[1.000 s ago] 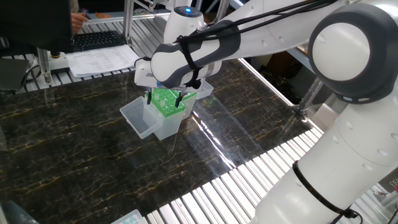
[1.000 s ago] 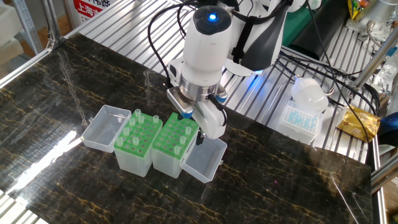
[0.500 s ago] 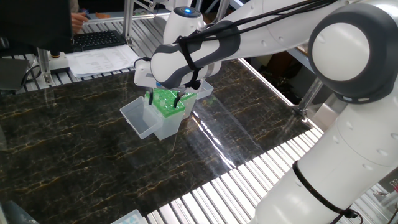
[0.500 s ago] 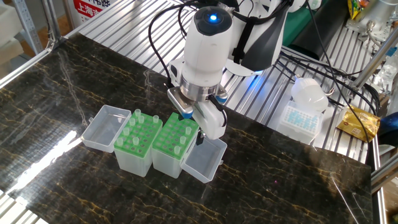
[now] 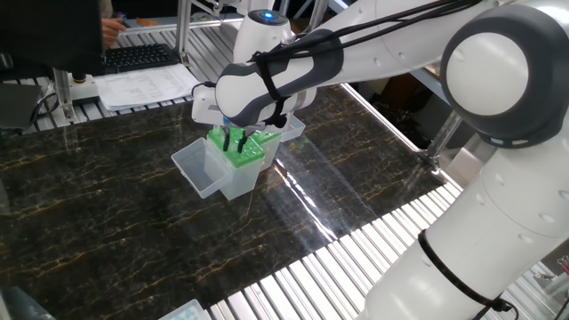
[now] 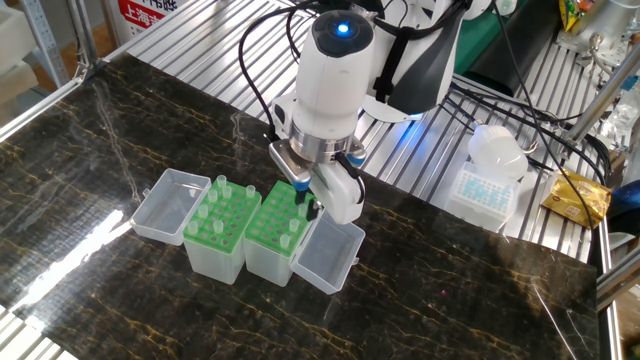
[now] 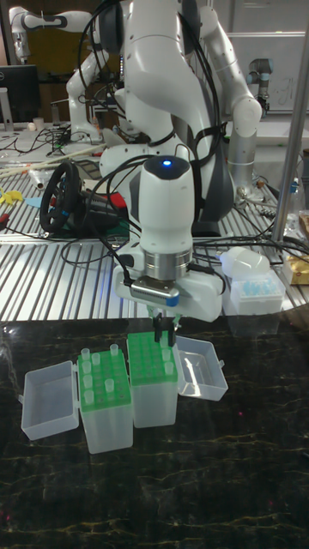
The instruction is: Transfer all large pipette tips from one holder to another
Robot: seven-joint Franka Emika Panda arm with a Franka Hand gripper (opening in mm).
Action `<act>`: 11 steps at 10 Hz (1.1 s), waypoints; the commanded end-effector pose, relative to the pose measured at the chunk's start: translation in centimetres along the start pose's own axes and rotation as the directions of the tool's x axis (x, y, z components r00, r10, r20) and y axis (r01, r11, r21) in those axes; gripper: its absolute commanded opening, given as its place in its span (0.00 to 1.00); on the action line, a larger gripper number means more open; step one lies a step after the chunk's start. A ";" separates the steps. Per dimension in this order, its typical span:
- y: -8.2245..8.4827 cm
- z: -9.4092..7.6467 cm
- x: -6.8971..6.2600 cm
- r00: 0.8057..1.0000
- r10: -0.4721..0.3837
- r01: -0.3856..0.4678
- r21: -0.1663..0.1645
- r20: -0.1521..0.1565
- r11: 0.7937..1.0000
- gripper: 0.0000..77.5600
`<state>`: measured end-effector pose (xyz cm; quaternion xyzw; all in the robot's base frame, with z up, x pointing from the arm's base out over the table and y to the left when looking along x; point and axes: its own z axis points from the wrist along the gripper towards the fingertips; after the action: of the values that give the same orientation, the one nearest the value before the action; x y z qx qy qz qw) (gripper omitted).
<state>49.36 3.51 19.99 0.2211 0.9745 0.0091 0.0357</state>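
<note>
You have two clear plastic boxes [image 6: 215,262] with green hole-plates side by side on the dark marbled tabletop [image 6: 90,150]. Pale tapered tips [image 6: 222,185] stand in both. Your tool [image 7: 165,328] has narrowed its fingers over the right box, apparently closing on one tip.

The white arm reaches down. Its gripper [image 7: 166,330] points straight down, with its two black fingers [image 5: 233,140] close together.

Pale-green large pipette tips [image 6: 222,190] stand upright in two side-by-side racks. Most fill the left rack; few dot the right.
</note>
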 end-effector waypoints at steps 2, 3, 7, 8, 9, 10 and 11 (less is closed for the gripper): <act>0.1 0.0 0.0 1.000 0.009 -0.009 0.000 0.002 1.000 0.02; 0.1 0.0 0.0 1.000 0.009 -0.009 0.000 0.002 1.000 0.02; 0.1 0.0 0.0 1.000 0.009 -0.009 0.000 0.002 1.000 0.02; 0.1 0.0 0.0 1.000 0.009 -0.009 0.000 0.002 1.000 0.02; 0.4 -1.3 1.0 1.000 0.029 -0.029 0.010 0.002 1.000 0.02; 0.4 -1.5 1.0 1.000 0.028 -0.028 0.011 -0.001 1.000 0.02; 0.4 -1.8 1.0 1.000 0.027 -0.027 0.013 -0.004 1.000 0.02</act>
<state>48.85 3.96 20.88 0.2310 0.9723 0.0061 0.0340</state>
